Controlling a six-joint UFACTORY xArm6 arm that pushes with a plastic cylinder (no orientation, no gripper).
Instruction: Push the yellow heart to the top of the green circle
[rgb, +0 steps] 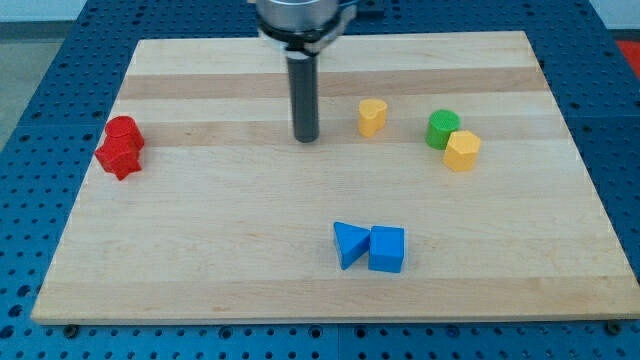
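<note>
The arm carried no claw at all, only a straight dark rod, so there was nothing to be released, clenched or grasping; my tip (306, 139) rested on the wooden board (200, 270) in its upper half, a little toward the view's left of the middle. The yellow heart (372, 117) stood just to the view's right of my tip, apart from it with a clear strip of wood between them, and at about the same height on the board. Further toward the right edge sat the green circle (441, 128), near the heart but not touching it, so the heart lay to the view's left of the circle rather than above it. A yellow hexagon-like block (461, 151) sat against the green circle's lower right side, seemingly touching it. Close to the left edge two red blocks were pressed together: a rounded red block (124, 131) above and a red star-like block (118, 158) just below it. Toward the bottom edge, right of the middle, a blue triangle (348, 243) lay touching a blue cube (387, 249) on its right.
</note>
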